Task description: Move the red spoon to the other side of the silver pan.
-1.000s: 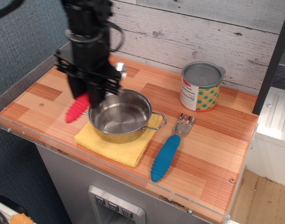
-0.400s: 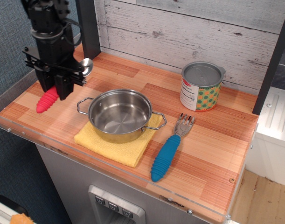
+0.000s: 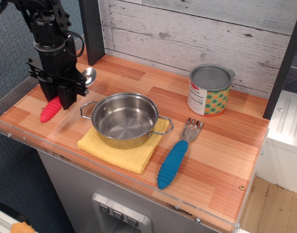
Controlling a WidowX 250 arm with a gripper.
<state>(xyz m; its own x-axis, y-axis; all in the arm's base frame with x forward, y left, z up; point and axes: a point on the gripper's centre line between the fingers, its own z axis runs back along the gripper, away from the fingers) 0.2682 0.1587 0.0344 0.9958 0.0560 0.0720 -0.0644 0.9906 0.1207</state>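
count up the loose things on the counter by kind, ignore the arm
Utensils: 2, the red spoon and the blue fork
Pots: 1, the silver pan
Cans: 1, the tin can
Cloths: 1, the yellow cloth under the pan
Total: 5

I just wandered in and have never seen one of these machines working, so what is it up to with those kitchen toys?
A black robot arm's gripper is clamped on a toy spoon with a ribbed red handle and shiny metal bowl, at the left end of the wooden counter. The spoon is tilted, its handle tip close to the wood. To its right, a small round stainless-steel pan with wire loop handles sits on a yellow cloth. A blue-handled fork and a dotted tin can lie untouched further right.
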